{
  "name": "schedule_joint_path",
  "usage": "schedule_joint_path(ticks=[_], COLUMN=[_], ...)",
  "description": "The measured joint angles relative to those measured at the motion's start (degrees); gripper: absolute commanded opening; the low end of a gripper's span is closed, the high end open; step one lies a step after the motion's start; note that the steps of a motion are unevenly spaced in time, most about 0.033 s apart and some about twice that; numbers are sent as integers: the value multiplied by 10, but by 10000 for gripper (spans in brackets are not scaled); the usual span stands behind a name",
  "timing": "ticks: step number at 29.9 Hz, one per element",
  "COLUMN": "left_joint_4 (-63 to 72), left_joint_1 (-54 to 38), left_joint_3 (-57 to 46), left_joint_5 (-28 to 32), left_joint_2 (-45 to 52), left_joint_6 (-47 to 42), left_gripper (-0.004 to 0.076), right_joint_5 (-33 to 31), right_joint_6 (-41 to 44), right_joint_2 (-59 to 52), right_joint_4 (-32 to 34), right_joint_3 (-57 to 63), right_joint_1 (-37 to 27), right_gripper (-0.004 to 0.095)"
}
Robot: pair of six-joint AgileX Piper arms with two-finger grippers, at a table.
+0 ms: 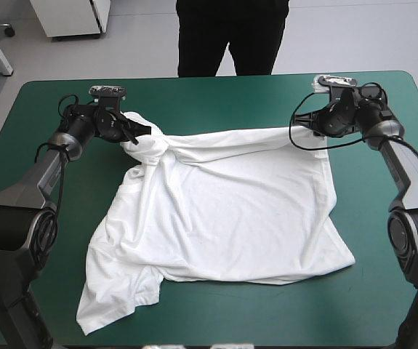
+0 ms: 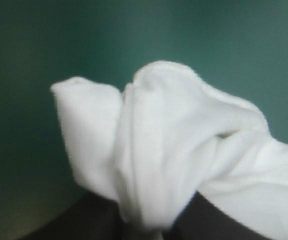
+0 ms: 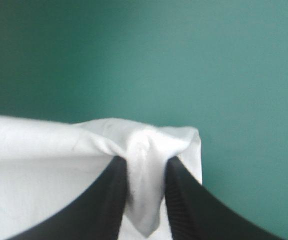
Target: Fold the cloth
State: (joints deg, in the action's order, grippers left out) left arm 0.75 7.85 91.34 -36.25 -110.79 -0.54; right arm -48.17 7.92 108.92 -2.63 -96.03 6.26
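While T-shirt point(image 1: 230, 211) sprawls from above, right gripper point(image 3: 145, 167) pinches corner

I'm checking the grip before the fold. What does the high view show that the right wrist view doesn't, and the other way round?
Only the high view: the whole T-shirt spread, wrinkled, on the teal-green cover, and the left gripper holding its bunched far left corner. Only the right wrist view: a close look at the right gripper, its jaws partly open with a pinch of white cloth between them. Both: the right gripper at the T-shirt's far right corner, and the cover beyond it.
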Motion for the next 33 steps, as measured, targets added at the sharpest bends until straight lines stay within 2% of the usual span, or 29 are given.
schedule_joint_path(ticks=[1,2,4,11,17,22,25,29,33], left_joint_4=[-1,-1,-2,-31,-32,-32,-35,-40,-36], left_joint_1=[0,0,0,0,0,0,0,0,0], left_joint_3=[1,4,14,68,78,80,79,72,14], left_joint_5=[0,-1,-19,-133,-238,-330,-352,-355,-355], left_joint_2=[0,2,8,61,154,237,279,306,317], left_joint_6=[0,0,-4,-8,19,27,27,21,12], left_gripper=[491,539,592,543,507,506,506,506,506], right_joint_5=[-6,-15,-32,-103,-170,-205,-209,-215,-224], right_joint_6=[-6,-12,-17,-23,-37,-40,-40,-40,-40], right_joint_2=[0,0,0,-27,-96,-151,-177,-192,-192], right_joint_4=[-3,-5,-7,-7,-6,-6,-6,-6,-6], right_joint_3=[-2,-6,-18,-59,-68,-68,-68,-70,-70], right_joint_1=[0,0,-1,-1,-2,-2,-2,-2,-2], right_gripper=[599,625,626,534,530,522,501,486,486])
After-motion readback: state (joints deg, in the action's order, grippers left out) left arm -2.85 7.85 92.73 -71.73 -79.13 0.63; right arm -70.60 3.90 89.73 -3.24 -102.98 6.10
